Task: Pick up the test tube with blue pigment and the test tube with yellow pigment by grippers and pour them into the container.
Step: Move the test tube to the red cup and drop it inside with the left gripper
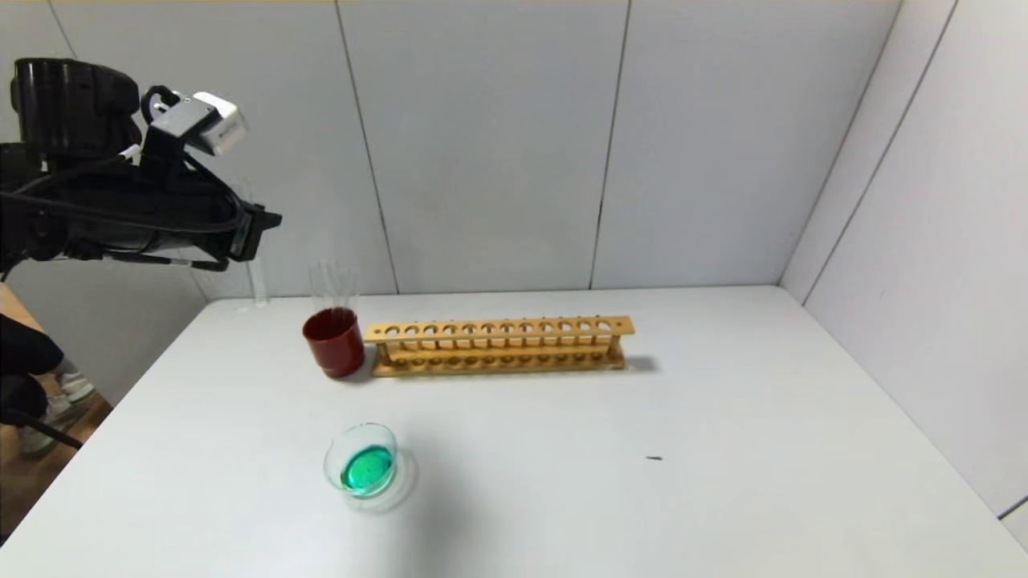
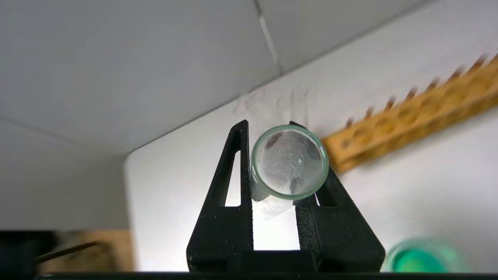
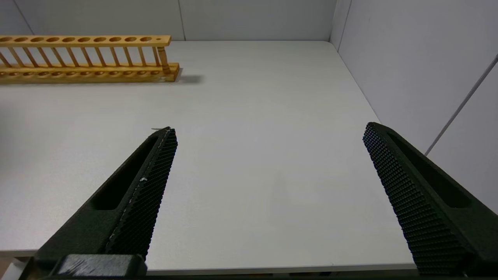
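Note:
My left gripper [image 1: 255,231] is raised high above the table's far left corner and is shut on a clear test tube [image 1: 259,281] that hangs below it. In the left wrist view the left gripper [image 2: 269,128] holds this tube [image 2: 290,161] with its open mouth toward the camera, and no coloured liquid shows inside. I cannot tell which pigment tube it is. The container [image 1: 333,459], a low clear glass dish, holds green liquid at the front left; it also shows in the left wrist view [image 2: 389,254]. My right gripper [image 3: 269,130] is open and empty over the table's right side.
A dark red cup [image 1: 333,343] with clear colourless tubes [image 1: 333,281] stands at the back left. Next to it lies an empty wooden tube rack [image 1: 498,345], also in the right wrist view [image 3: 85,58]. Grey walls close the back and right.

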